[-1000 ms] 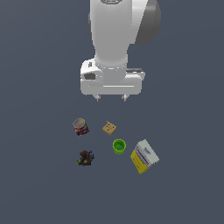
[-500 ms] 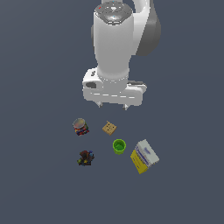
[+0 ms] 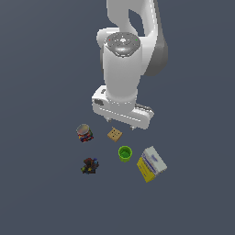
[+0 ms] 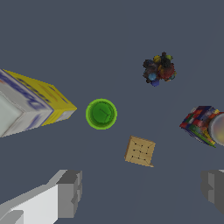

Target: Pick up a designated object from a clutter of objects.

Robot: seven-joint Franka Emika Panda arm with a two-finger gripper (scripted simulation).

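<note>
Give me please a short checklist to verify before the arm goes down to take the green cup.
1. Green cup upright, rim facing up: ok.
2. Cup apart from yellow box and cracker: ok, gaps visible.
3. Gripper open and empty: ok, fingers spread wide.
4. Gripper centred over the cup: not ok; the cup lies off the line between the fingers.
5. Striped can and dark lump clear of the path: ok.

We see bare floor ringing the green cup (image 4: 101,113), though the yellow box (image 4: 30,103) and cracker (image 4: 140,151) crowd two sides nearby.
</note>
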